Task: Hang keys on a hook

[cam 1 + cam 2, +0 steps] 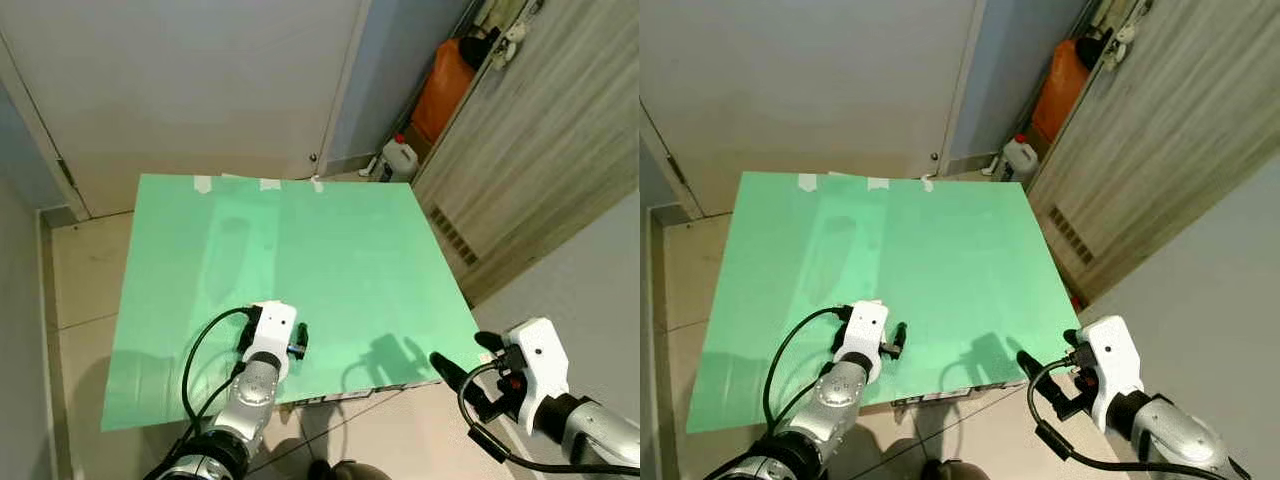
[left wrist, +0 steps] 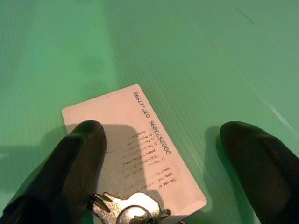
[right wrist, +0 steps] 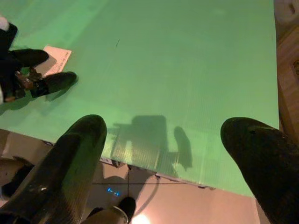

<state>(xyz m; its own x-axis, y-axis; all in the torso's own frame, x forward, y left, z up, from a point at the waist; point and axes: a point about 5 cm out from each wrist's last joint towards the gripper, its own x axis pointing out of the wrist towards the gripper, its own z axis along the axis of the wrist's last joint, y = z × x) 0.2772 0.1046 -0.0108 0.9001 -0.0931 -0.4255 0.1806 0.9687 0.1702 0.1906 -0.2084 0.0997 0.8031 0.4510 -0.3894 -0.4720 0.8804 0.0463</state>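
Note:
A bunch of silver keys (image 2: 131, 211) lies on a white printed card (image 2: 140, 140) near the front edge of a green board (image 1: 320, 240). My left gripper (image 1: 296, 340) hovers low over the card, open. One finger (image 2: 70, 168) stands over the card's edge and the other finger (image 2: 261, 163) over bare green. The keys sit between them close to the gripper's base. In the right wrist view the same keys (image 3: 25, 77) and card (image 3: 58, 58) show beside the left gripper (image 3: 37, 70). My right gripper (image 1: 467, 355) hangs open at the board's front right corner, holding nothing.
The green board is raised above a tiled floor (image 1: 80, 290). Behind it is a pale door (image 1: 200, 80). A white bottle (image 1: 398, 160) and an orange container (image 1: 445, 85) stand in the back right corner. A wood-grain wall (image 1: 540, 150) runs along the right.

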